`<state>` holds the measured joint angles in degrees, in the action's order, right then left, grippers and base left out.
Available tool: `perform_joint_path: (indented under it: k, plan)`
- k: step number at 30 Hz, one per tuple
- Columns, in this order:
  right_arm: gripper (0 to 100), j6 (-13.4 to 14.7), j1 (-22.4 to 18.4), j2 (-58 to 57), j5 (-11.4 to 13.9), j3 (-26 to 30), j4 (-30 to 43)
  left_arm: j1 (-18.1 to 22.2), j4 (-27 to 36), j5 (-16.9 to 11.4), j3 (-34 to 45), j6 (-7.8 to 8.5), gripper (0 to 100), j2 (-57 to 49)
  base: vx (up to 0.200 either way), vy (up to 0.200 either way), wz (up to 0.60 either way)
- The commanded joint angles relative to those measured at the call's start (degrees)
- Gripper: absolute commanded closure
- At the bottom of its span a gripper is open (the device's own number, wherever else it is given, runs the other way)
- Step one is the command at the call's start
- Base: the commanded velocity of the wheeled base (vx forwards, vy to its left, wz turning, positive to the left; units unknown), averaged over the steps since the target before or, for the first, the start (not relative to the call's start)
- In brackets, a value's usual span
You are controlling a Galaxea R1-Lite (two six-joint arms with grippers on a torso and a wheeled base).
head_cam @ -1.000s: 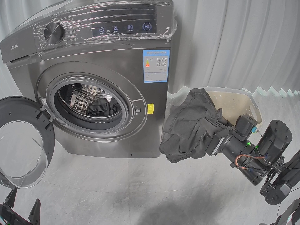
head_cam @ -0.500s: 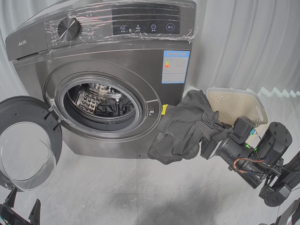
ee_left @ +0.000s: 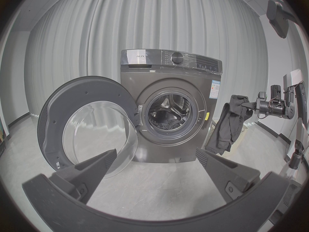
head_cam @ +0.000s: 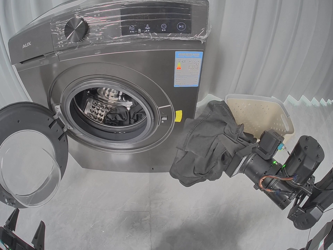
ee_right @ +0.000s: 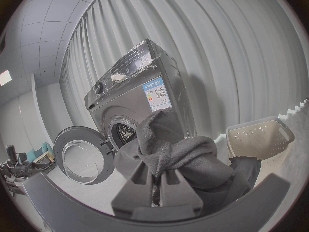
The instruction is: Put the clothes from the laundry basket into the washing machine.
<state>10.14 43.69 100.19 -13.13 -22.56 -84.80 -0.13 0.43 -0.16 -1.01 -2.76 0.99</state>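
Our right pincer pinches the dark garment hanging between laundry basket and washing machine, and we fear its loose low folds catch the port rim and spill out.

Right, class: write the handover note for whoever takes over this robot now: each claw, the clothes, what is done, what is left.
Right claw: shut on a dark garment, held in the air between the laundry basket and the washing machine.
Left claw: open, holding nothing, low in front of the open door.
Done: dark clothing lies in the drum.
Left: carry the held garment into the drum; I cannot tell whether the basket holds more.
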Motion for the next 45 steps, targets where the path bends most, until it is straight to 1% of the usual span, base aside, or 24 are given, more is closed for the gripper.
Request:
perform_joint_path:
  k: [1,22,34,45]
  plan:
    - [100,0.05,0.08,0.09,0.03,-0.02,-0.02,-0.04,0.01,0.07,0.84,-0.06,0,-0.99,0.000,0.200,0.00]
    - [100,0.14,0.08,0.44,0.03,0.33,-0.02,-0.04,0.01,0.07,0.84,-0.06,0,-0.99,0.000,0.200,0.00]
    - [100,0.14,0.08,0.70,0.03,0.33,-0.02,-0.04,0.01,0.07,0.84,0.03,0,-0.99,0.000,0.000,0.00]
    - [100,0.32,0.87,1.14,0.03,0.33,-0.02,-0.04,0.01,0.07,0.84,0.03,0,-0.99,0.000,0.000,0.00]
